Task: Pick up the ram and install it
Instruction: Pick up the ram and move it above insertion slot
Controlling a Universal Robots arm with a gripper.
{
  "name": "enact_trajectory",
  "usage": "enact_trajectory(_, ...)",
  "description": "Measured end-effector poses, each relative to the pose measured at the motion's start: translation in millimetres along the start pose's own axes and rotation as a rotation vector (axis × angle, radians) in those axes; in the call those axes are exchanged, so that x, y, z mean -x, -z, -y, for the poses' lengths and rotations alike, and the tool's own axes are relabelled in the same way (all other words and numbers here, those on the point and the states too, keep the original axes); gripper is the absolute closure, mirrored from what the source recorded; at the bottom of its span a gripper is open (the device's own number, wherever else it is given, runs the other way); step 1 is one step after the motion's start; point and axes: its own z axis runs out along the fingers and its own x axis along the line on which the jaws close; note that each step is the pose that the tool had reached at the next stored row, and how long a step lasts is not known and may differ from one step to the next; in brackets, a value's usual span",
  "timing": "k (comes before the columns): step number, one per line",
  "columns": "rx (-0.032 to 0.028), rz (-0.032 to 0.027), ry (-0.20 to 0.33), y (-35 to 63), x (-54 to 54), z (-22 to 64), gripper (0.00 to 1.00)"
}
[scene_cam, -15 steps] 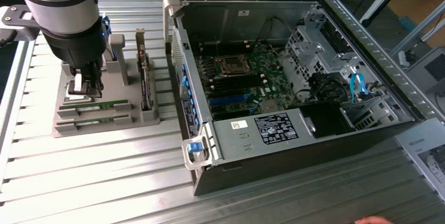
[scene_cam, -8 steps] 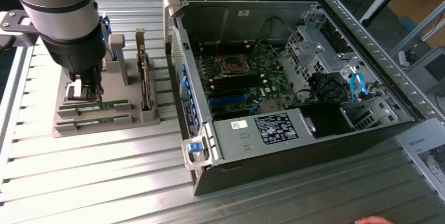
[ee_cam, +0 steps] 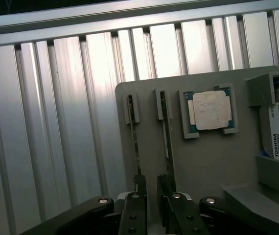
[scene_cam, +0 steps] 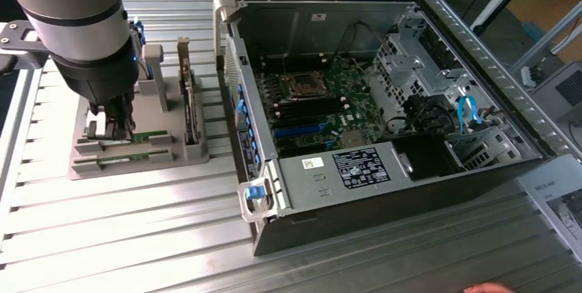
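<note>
The pincer [ee_cam: 152,182] is hanging slightly open, gripping nothing, its fingertips [ee_cam: 139,182] down at the ram [ee_cam: 135,142] and its twin [ee_cam: 167,137]. Both are standing on edge in the grey holder [ee_cam: 208,161] on the counter [scene_cam: 136,225], at nine o'clock from the computer case [scene_cam: 309,170] in the exterior view.

The first ram stick [ee_cam: 135,142] and the second ram stick [ee_cam: 167,142] are thin green boards standing on their long edges in a grey holder [ee_cam: 208,161], which sits at the middle left of the exterior view. They run parallel with a narrow gap between them. Each has its far end held in a slotted grey post. Seen edge-on, their chips and labels cannot be made out.
</note>
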Motion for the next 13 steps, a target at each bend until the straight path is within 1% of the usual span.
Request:
enact_trajectory(3, 0.0001, -0.0001, 0.000, 0.1, -2.9, 0.4, 0.76)
enact_trajectory(9, 0.0001, 0.0000, 0.000, 0.1, -2.9, 0.4, 0.76)
enact_trajectory(13, 0.0005, -0.0007, 0.015, 0.1, -3.0, 0.4, 0.76)
